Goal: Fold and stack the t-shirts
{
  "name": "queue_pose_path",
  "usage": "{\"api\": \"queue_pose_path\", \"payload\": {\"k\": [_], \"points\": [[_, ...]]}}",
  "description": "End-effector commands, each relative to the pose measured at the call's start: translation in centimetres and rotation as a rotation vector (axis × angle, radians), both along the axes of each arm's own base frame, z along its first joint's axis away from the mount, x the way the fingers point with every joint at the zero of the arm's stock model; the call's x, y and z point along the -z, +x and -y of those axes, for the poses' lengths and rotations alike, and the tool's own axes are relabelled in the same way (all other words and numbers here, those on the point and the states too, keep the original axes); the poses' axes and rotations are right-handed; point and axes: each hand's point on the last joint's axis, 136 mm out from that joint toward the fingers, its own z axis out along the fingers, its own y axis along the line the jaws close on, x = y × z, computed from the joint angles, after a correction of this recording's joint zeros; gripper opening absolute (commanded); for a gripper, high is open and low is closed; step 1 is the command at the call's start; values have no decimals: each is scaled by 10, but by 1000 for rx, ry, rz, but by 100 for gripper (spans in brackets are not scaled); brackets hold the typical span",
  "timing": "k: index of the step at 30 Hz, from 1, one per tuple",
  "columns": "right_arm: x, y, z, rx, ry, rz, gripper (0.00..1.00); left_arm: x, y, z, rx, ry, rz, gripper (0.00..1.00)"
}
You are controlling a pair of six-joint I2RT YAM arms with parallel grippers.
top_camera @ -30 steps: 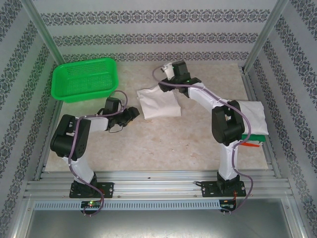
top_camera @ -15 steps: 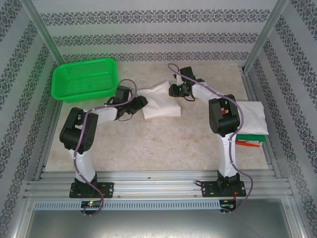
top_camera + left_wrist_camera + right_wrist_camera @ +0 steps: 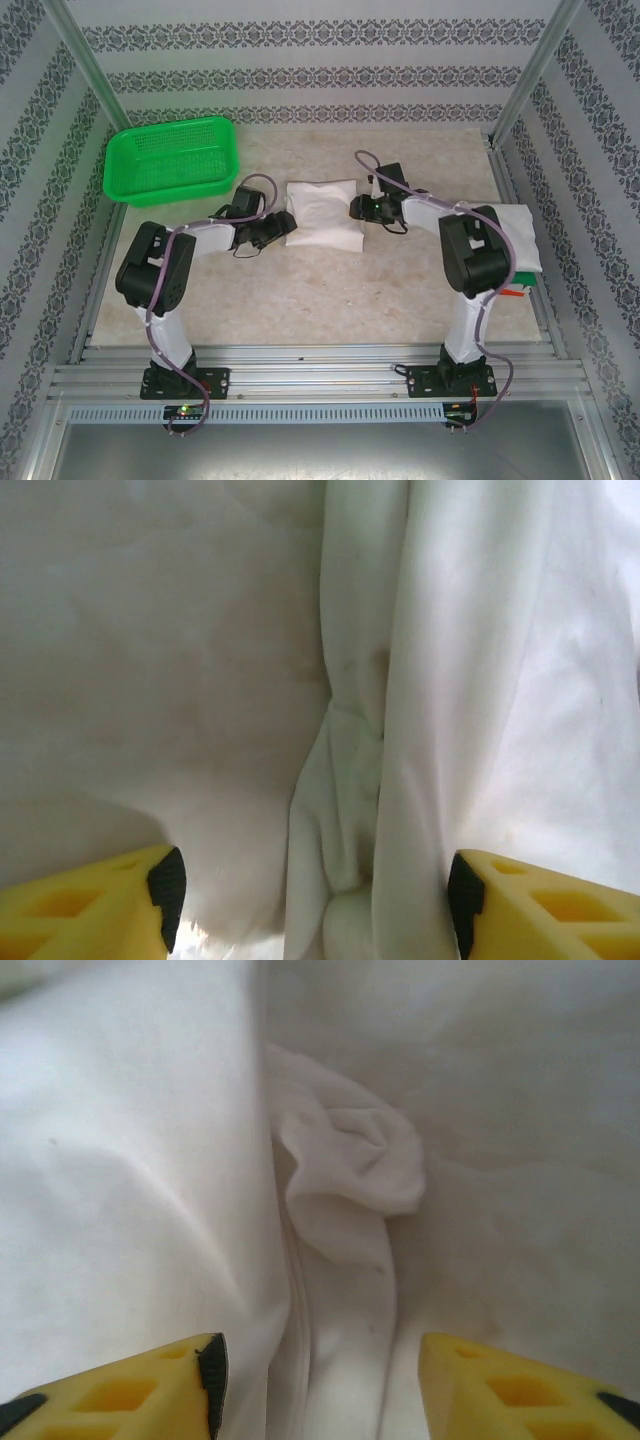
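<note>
Nearest, on the right side of the counter (image 3: 330,290), lies a stack of folded t-shirts (image 3: 515,232). It is white on top, with orange-red and green edges showing at its near side, and the right arm's elbow partly covers it. Farther in, at mid-counter, a folded white t-shirt (image 3: 322,214) lies flat as a neat rectangle. The left fingers (image 3: 280,228) meet its left edge and the right fingers (image 3: 358,208) meet its right edge. In the left wrist view the yellow fingers stand wide apart, a rumpled fold of white cloth lying between them, unpinched. The right wrist view shows the same: fingers spread wide, a bunched fold between them, nothing gripped. Farthest, at the far left corner, sits a green mesh basket (image 3: 172,160), well apart from the shirts.
</note>
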Motion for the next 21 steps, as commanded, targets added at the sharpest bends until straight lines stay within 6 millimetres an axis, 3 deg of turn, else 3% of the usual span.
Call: {"api": "queue_pose_path", "payload": {"k": [1,3,6,9,11,15,18,21], "points": [[-55,15,6,84,15,194,63,-30,-6,1,71,121,97,77],[-65,10,2,93,25,216,65,-46,-3,10,115,164,149,75],[-69,3,-12,98,63,206,62,-60,-5,44,202,104,174,53],[-64,4,-32,77,109,187,57,-52,-13,74,249,16,133,32],[-58,5,-46,58,139,163,54,-35,-19,82,262,-1,87,22],[-36,5,-67,43,163,92,51,9,-31,83,263,-10,3,19],[-18,1,-67,64,175,42,49,35,-41,82,269,-14,-46,20],[-17,-5,-54,76,152,49,49,48,-48,81,279,-23,-66,22]]}}
